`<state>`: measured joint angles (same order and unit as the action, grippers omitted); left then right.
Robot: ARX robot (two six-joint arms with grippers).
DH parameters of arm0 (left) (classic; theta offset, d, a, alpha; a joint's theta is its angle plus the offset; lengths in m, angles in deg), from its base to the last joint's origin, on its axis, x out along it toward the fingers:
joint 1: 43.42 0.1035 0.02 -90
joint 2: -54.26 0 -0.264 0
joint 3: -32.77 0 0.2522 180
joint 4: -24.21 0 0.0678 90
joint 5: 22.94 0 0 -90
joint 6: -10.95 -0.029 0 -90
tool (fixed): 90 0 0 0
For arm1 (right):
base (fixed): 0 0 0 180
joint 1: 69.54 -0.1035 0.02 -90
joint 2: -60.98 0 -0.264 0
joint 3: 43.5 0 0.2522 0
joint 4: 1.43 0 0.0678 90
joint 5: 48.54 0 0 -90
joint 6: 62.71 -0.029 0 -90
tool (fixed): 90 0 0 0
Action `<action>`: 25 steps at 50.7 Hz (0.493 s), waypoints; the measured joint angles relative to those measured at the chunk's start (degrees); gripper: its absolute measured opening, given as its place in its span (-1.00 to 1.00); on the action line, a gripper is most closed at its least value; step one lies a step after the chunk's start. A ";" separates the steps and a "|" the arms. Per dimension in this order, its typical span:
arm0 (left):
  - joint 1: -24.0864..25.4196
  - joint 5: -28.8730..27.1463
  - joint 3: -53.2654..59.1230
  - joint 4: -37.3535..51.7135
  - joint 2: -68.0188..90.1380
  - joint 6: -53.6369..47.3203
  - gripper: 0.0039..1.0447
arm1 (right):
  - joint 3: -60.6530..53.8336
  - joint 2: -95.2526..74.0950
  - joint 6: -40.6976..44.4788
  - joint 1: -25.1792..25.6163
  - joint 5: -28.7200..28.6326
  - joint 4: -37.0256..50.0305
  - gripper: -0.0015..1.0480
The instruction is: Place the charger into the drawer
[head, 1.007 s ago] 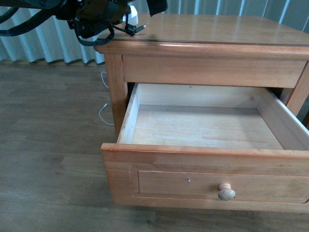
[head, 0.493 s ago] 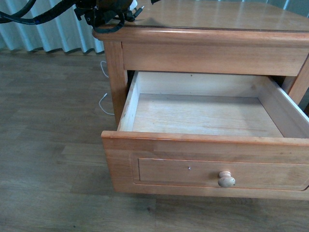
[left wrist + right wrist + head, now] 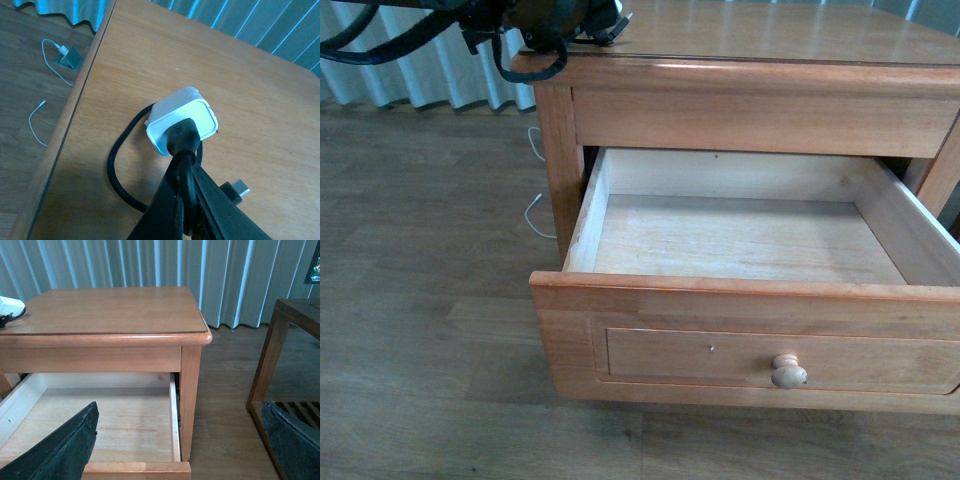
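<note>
Grasping the charger (image 3: 182, 120) is the step you are in. Your left gripper (image 3: 184, 160) is over the left front corner of the nightstand top (image 3: 150, 50), and its fingers are pinched narrow on the black plug where the cable (image 3: 114, 172) leaves the white block. The block sits on the wood or barely above it; the wrist view does not settle which. One loop of cable hangs loose beside the block, near the edge of the top.

The drawer (image 3: 740, 295) stands pulled out below, its pale floor bare, so nothing has gone in yet. Your right gripper (image 3: 180, 407) hangs in front of the drawer with its fingers spread wide, holding nothing.

The next move, as I judge it, asks you to lift straight up until the loose loop clears the wood, carry the charger forward past the top's front lip, then lower it over the middle of the drawer floor before you let go. Watch that the trailing cable does not catch on the lip or drape over the drawer's front rail.
</note>
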<state>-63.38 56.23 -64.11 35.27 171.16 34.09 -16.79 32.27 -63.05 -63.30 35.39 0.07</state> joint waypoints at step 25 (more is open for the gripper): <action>-3.87 14.49 24.55 3.87 -22.95 -8.57 -0.92 | 0.00 0.00 0.04 0.00 -0.02 0.00 0.85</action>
<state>-67.25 70.72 -39.56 39.14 148.21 25.52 -16.79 32.27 -63.01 -63.30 35.37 0.07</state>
